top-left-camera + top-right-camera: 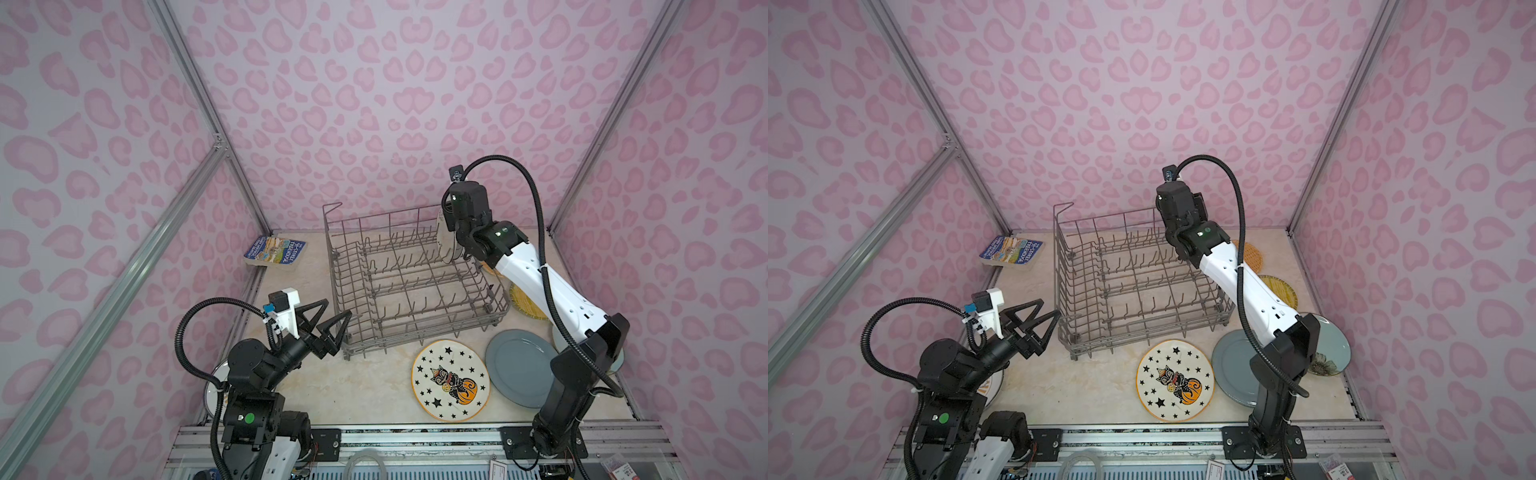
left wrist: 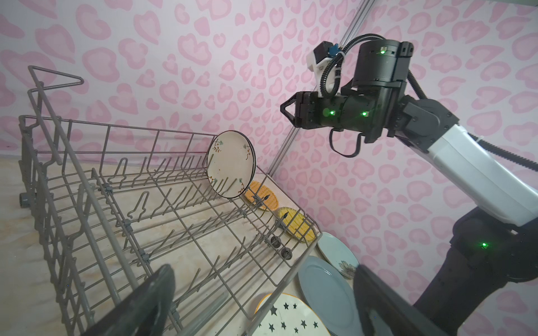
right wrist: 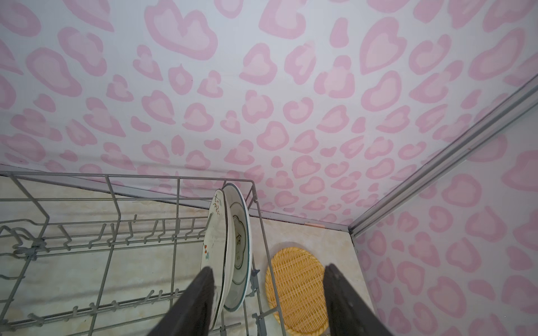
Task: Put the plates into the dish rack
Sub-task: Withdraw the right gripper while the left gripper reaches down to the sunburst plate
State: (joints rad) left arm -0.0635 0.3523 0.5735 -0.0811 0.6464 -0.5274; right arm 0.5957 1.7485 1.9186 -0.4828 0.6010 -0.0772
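**Right gripper open above two racked plates; left gripper wide and empty**

The right gripper [image 3: 268,267] has its jaws well apart with nothing between them. It hangs over the far right corner of the rack [image 1: 338,282]. In the left wrist view it is above the plates there and clear of them.

In that corner a white plate [image 3: 214,247] with a dark rim and small painted sprigs stands on edge between the tines. A green-rimmed plate [image 3: 240,241] stands face to face with it, on the side toward the rack's outer wall. The other tine rows hold nothing.

The left gripper [image 1: 337,307] is spread wide and empty. It hovers above the table [image 1: 374,390], just beside the rack's near left corner.

Outside the rack's right wall, the orange plate [image 1: 1250,255] lies flat on the table. The yellow plate [image 1: 525,303] lies nearer the camera. The blue-green plate [image 1: 1329,349] lies nearer again, partly under the right arm.

In front of the rack lie the grey plate [image 1: 515,368] and the cat plate [image 1: 451,380], side by side, both flat. Another pale plate [image 1: 214,388] seems to lie under the left arm, mostly hidden.

A book [image 1: 276,249] lies at the far left, well apart from the rack.
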